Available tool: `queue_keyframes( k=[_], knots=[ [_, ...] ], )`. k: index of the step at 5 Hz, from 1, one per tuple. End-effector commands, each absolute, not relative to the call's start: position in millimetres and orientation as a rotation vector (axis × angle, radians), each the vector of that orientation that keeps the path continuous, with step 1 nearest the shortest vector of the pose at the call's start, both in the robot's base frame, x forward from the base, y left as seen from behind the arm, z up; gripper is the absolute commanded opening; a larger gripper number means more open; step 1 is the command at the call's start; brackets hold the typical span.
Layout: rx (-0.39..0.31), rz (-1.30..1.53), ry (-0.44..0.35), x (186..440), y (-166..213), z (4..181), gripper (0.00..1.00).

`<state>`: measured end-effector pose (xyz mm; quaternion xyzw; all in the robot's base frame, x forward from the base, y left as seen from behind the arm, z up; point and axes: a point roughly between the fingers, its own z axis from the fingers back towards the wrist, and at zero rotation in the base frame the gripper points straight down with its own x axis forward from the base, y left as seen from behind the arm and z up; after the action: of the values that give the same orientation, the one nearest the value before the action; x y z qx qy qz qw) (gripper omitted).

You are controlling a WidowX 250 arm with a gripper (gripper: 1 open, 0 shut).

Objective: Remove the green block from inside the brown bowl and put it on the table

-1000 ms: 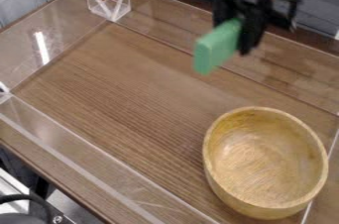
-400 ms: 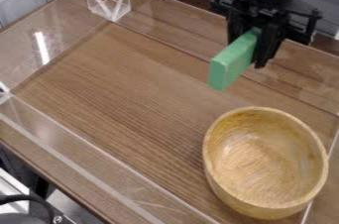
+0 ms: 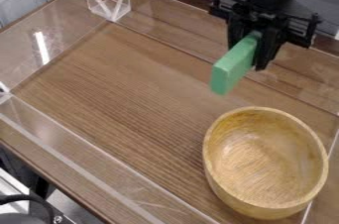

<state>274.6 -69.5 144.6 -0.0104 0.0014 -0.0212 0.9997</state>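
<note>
The fingers (image 3: 264, 46) pinch the green block (image 3: 235, 64) by its upper end, slanted, above and behind the empty brown bowl (image 3: 265, 161), clear of the worktop (image 3: 119, 89). Released from here, it could tumble, bounce, or roll into the bowl.

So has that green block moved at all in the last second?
Yes. The green block, shut in the gripper, shifted right and slightly down, nearer the brown bowl.

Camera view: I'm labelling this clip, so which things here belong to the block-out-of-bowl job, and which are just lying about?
Part of the job:
- green block, held above the table
- end effector, shut on it
- brown bowl, empty
- table, where the block goes

Just lying about:
- clear acrylic walls
- clear folded plastic piece at the back
</note>
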Motion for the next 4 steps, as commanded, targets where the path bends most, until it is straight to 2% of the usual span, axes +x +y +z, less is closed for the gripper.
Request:
queue_keyframes(
  k=[1, 2, 4],
  knots=[
    [-0.026, -0.023, -0.081, 278.2, -63.3, 161.2, 0.0],
    [-0.023, -0.007, -0.101, 279.3, -64.4, 161.1, 0.0],
    [-0.033, 0.029, -0.123, 261.8, -28.9, 149.5, 0.0]
  ],
)
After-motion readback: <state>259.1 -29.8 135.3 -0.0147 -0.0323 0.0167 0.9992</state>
